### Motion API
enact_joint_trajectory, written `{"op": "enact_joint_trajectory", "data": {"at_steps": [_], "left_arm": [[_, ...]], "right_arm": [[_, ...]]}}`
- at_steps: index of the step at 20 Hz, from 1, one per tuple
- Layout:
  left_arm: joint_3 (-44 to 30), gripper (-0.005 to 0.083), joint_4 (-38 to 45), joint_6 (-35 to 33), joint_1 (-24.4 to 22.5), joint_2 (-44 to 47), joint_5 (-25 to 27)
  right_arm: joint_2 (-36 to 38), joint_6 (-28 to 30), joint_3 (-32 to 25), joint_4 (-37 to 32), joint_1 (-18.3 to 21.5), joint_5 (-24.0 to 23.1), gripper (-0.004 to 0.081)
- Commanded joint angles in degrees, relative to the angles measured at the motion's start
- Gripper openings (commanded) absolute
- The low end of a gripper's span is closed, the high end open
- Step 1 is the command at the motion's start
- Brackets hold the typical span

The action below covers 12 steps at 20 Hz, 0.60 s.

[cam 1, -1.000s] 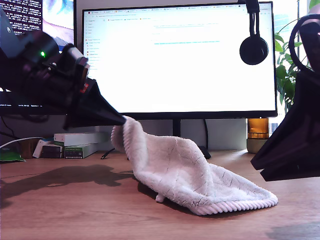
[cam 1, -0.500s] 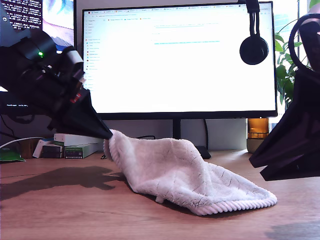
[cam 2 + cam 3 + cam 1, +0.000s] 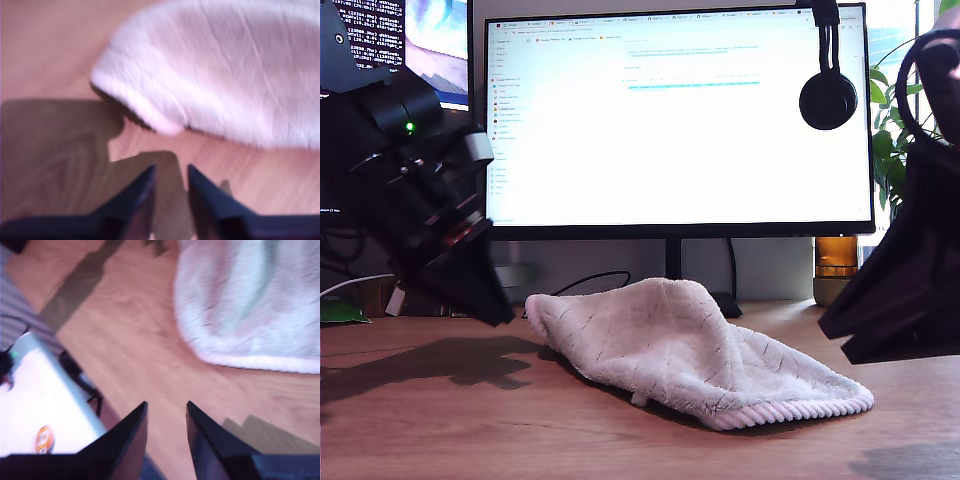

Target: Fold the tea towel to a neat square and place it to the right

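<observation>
While the towel [image 3: 690, 350] lies on the desk [image 3: 470, 430] in front of the monitor [image 3: 680, 120], it is a loose, humped heap and not yet a square: 1 layer looks doubled over, with the ribbed pink edge running along its front toward the exterior view's right. I judge that 1 rough fold is in place at most, and the squaring up and the move to the side are both left to do.

My first gripper [image 3: 170, 172] hangs just off the towel's rounded corner, not touching it, jaws a narrow gap apart and holding nothing. In the exterior view it is the dark arm at the left. My second gripper [image 3: 166, 407] hovers over bare wood near the towel's other end, jaws likewise narrowly parted and empty; it is at the exterior view's right.

As for the surface, warm brown wood carries hard-edged arm shadows. Behind are a bright screen with headphones [image 3: 827, 95] hung on its corner, a plant [image 3: 888, 140], an amber jar [image 3: 836, 258] and a cable [image 3: 580, 282].
</observation>
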State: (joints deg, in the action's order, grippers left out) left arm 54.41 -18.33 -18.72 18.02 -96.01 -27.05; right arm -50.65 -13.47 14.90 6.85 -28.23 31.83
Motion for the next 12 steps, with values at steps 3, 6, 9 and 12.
{"op": "enact_joint_trajectory", "data": {"at_steps": [3,6,9,12], "left_arm": [[-0.96,-0.0020,-3.04,-2.84,3.34,1.42,-0.76],[-3.93,-0.0019,-0.13,-1.49,7.93,2.32,1.11],[-11.06,-0.0019,7.58,1.68,11.13,6.03,3.21],[-17.86,-0.0019,14.60,5.77,13.38,11.93,3.63]], "right_arm": [[-0.17,1.81,0.98,-0.35,-0.42,-3.56,0.0217],[-0.17,4.48,1.38,-0.02,-2.62,-4.90,0.0217],[-0.20,13.05,4.68,4.70,-6.56,-13.22,0.0218],[-0.31,26.01,8.13,8.85,-9.90,-20.61,0.0247]]}}
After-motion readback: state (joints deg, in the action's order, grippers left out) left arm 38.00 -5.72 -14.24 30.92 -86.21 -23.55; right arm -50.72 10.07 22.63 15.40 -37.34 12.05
